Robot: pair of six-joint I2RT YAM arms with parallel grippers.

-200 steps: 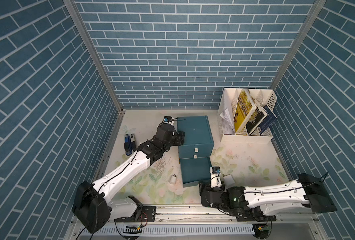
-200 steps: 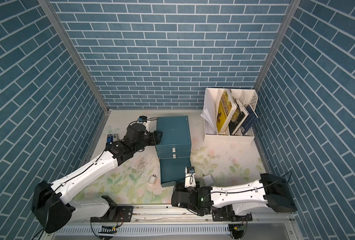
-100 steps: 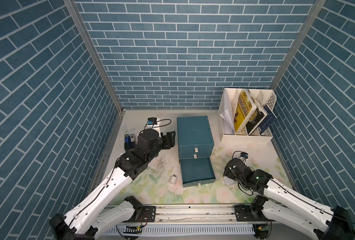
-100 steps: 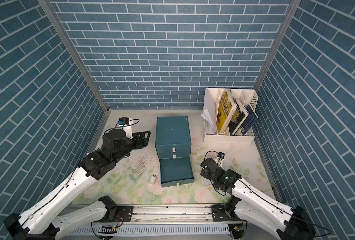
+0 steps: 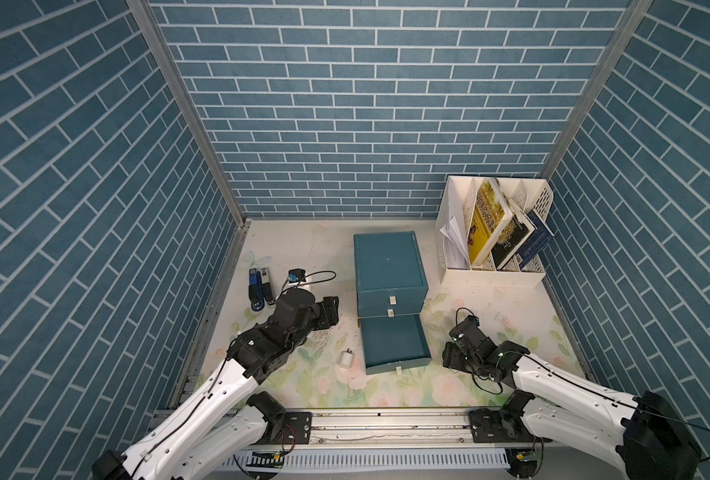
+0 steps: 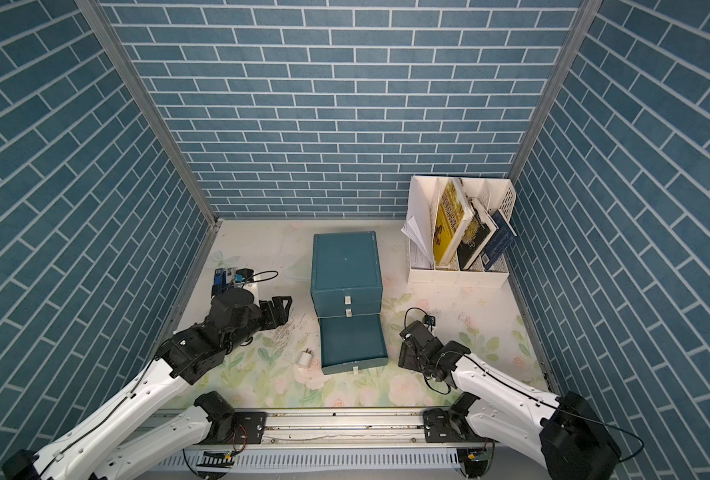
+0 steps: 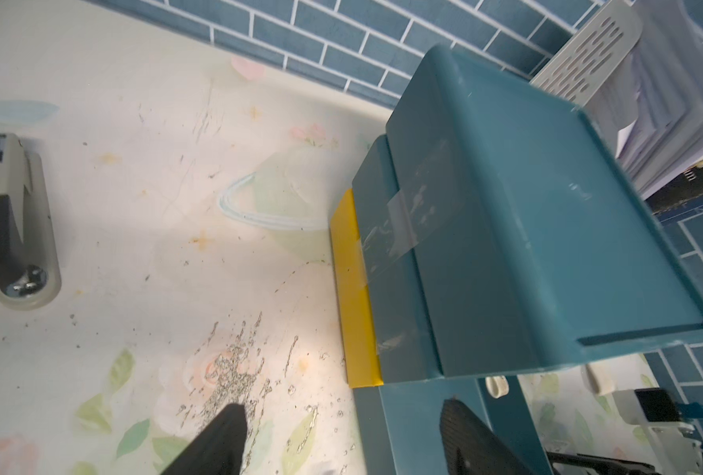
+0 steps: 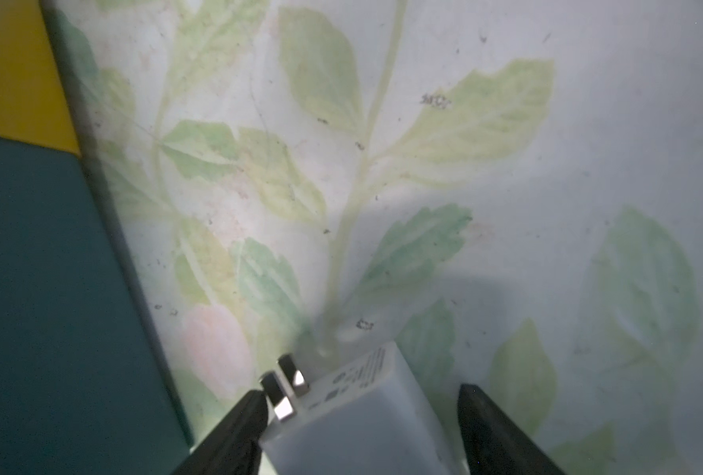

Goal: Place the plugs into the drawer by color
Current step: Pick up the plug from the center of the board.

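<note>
plugs first — a pale plug lies on the flowered table just beside the pulled-out bottom drawer of the teal cabinet, between the spread fingers of the right gripper, one at its prongs, the other clear of it. a white plug lies alone on the drawer's other side. left gripper hovers beside the cabinet, fingers parted and empty — staplers near the left wall, book rack at the back right.

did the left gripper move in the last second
Yes. The left gripper has pulled back from the drawer cabinet's side, leftward and toward the front rail.
</note>
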